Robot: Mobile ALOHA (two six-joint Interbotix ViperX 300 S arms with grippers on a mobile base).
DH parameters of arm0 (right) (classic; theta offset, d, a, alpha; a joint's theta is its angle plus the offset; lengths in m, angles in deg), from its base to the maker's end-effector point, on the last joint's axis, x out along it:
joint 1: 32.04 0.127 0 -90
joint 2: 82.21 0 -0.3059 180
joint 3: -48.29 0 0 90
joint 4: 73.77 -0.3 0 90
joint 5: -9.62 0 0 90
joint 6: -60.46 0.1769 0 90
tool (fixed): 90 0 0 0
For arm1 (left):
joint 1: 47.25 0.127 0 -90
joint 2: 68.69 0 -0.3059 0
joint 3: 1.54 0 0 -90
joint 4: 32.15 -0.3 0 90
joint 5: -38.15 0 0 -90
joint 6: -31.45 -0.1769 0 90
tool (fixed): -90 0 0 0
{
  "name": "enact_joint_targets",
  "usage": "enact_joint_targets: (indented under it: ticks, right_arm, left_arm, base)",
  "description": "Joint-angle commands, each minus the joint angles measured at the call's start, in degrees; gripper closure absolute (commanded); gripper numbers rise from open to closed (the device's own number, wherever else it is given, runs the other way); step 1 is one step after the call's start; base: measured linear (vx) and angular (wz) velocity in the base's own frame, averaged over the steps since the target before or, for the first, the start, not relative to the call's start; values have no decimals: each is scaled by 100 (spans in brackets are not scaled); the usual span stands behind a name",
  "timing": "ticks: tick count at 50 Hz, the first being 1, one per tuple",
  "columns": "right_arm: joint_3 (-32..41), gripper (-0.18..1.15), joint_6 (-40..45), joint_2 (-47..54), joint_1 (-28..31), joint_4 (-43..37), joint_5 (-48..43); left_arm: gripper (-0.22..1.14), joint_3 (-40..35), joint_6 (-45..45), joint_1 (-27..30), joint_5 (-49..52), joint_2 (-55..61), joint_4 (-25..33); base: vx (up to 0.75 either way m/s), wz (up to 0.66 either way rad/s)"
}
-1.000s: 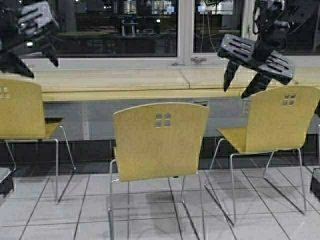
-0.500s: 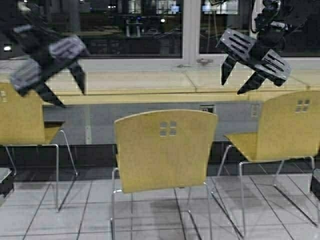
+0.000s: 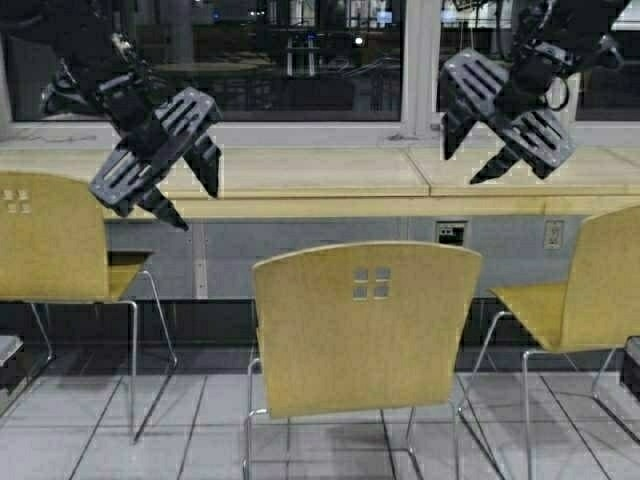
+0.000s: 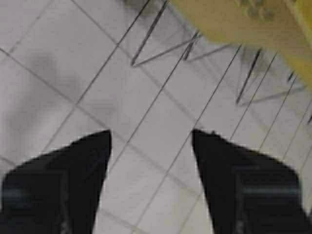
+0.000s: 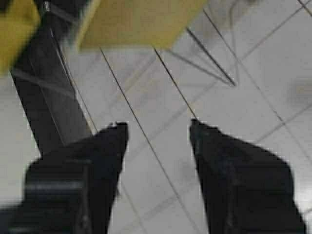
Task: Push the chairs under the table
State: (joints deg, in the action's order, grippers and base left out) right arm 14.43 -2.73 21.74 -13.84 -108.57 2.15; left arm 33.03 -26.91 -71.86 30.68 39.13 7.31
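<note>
Yellow-tan moulded plywood chair (image 3: 365,325) stands out from the long light-wood table (image 3: 320,172), short of its front edge, unpushed
Left gripper (image 3: 181,178) and right gripper (image 3: 471,150) hang above, both spread wide and empty; next, I'd guess, they lower onto the chair's back and push

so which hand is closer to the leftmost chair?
Left. The left hand hovers open just above and beside the leftmost chair. The right hand is raised open over the table, far across.
</note>
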Motion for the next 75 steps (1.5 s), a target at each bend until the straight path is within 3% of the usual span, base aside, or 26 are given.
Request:
enact_joint_targets:
  ticks: [1,31,75]
  right_arm:
    - [220,17,-26,132,35,-527,-105]
    - [650,17,26,905,44,-958,79]
    - [2637,17,-26,3428,-79,-967,431]
  left_arm:
    - [5,-264,176,-114,-149,149,264]
    - [5,-422,316,-290,-185,668,967]
    - [5,-2839,325,-334,-308,3182,1327]
  base:
    - [24,1]
    - [22,-7]
    - [9,-1]
